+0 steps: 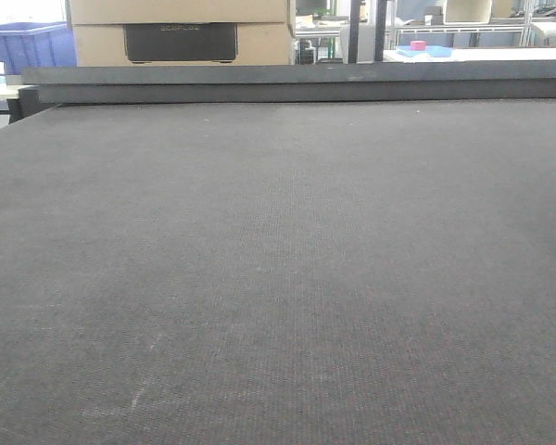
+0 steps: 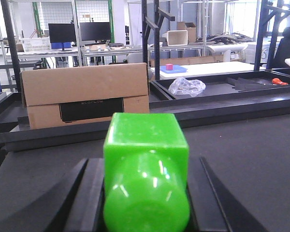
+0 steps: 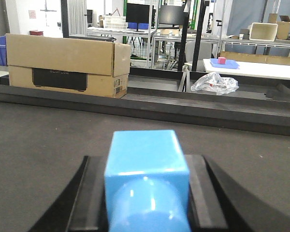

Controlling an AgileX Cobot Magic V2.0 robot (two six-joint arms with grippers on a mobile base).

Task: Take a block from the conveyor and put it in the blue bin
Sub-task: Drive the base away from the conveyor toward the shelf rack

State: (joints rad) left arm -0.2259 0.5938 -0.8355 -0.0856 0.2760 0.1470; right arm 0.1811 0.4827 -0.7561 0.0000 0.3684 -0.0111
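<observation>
Left fingers (image 2: 89,195): grasping a green block (image 2: 146,145), one dark finger pressing each side of it, low over the belt.
Right fingers (image 3: 92,198): clenching on a blue block (image 3: 146,154) in the same way, one finger on either side.
Green block: sitting between the left fingers, glossy, its square face pointing away from the camera and a rounded part facing the lens.
Blue block: sitting between the right fingers, showing the same shape of square far face and rounded near part.
Conveyor (image 1: 278,278): stretching wide and flat across the front view, dark grey and finely woven, showing no block on the stretch in view.
Edge bar (image 1: 296,85): running along the far side of the belt, darker and raised.
Blue bin (image 1: 18,46): standing beyond the far edge at the left, only partly showing.
Cardboard box (image 1: 181,32): resting just behind the edge bar, beside the bin, a dark printed panel facing the belt.
Plastic bag (image 2: 186,87): lying crumpled beyond the bar, to the right of the box.
Pink cube (image 3: 222,60): sitting on a blue tray (image 3: 228,64) on a white desk (image 3: 261,70) well behind the belt.
</observation>
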